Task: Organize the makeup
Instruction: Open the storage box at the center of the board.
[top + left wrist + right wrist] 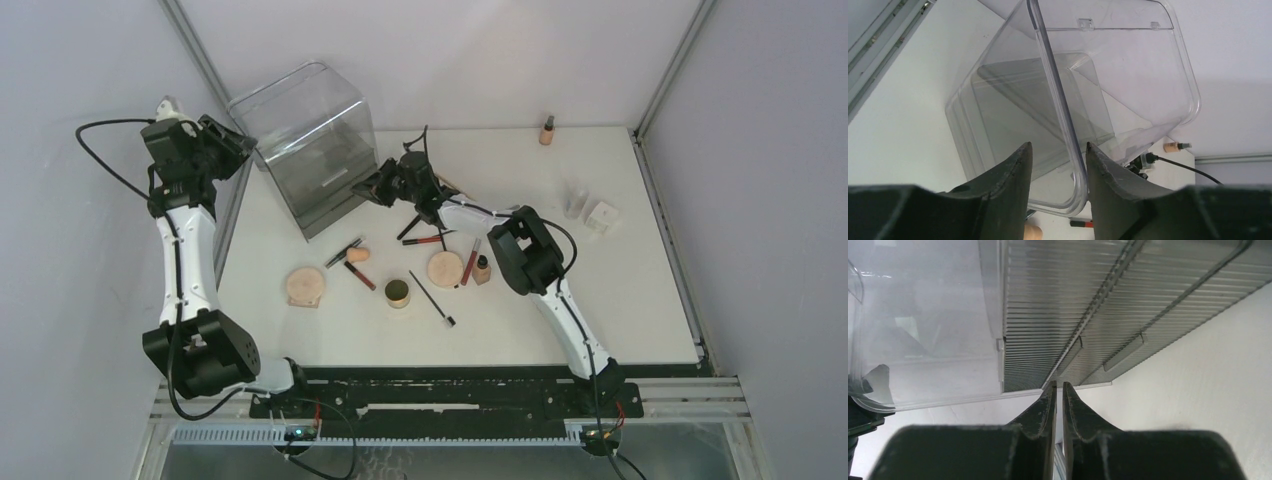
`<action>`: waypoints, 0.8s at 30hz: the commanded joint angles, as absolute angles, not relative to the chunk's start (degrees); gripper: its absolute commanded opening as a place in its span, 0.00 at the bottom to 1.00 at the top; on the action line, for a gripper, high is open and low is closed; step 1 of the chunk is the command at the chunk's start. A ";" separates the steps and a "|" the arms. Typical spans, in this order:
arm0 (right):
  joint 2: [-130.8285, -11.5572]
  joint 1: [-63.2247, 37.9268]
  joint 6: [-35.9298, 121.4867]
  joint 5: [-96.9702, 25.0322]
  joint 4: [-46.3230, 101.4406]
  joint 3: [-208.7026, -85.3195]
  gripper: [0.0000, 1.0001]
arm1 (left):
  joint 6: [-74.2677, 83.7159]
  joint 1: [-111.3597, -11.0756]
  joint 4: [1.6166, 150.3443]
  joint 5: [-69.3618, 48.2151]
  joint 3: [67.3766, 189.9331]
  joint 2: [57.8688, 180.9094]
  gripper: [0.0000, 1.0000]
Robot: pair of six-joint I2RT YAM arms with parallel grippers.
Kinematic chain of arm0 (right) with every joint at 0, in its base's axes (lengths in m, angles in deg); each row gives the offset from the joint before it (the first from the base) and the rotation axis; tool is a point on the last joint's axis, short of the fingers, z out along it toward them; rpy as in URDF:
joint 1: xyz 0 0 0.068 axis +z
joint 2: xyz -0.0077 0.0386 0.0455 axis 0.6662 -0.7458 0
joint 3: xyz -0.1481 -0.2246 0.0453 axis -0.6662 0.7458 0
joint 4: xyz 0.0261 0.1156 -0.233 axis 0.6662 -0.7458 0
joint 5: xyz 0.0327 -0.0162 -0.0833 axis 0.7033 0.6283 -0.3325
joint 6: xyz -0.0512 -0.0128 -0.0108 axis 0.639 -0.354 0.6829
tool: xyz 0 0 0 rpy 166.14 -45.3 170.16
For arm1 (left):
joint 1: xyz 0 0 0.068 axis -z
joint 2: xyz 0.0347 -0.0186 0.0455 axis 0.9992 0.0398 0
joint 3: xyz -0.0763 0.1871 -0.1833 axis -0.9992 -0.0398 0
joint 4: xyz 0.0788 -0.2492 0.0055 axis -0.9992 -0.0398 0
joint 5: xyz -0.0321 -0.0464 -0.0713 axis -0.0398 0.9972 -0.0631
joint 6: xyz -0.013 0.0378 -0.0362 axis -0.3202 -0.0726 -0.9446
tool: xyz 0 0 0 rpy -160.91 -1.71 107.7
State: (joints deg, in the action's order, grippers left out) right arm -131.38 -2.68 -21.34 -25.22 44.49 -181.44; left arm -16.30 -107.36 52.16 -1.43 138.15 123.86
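The makeup lies loose on the white table: two round tan compacts [306, 286] [446, 269], a peach sponge [358, 256], a beige bottle [482, 270], a thin black brush [432, 298], red lip tubes [428, 239] and a white cube box [601, 215]. My left gripper [232, 140] [1058, 145] is open, its jaws either side of the raised clear lid rim [1058, 100] of the big clear box [310, 140]; a gap shows at the left finger. My right gripper [372, 187] [1057, 384] is shut to a slit, tips at the box's ribbed drawer front [1063, 305].
Another beige bottle [546, 130] stands at the back edge, and a small dark jar [398, 292] sits between the compacts. A clear cube [575, 200] is beside the white box. The box stands tilted at the back left, close to the frame post [200, 50].
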 commanded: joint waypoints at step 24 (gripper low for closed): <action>-136.56 -2.49 -29.63 -24.88 54.03 -191.08 0.16 | -21.88 -101.55 57.48 10.04 134.42 117.18 0.39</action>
State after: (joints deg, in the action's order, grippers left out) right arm -136.32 -2.33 -27.40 -24.26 47.36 -190.05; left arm -19.20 -103.42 53.87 4.56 135.07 119.66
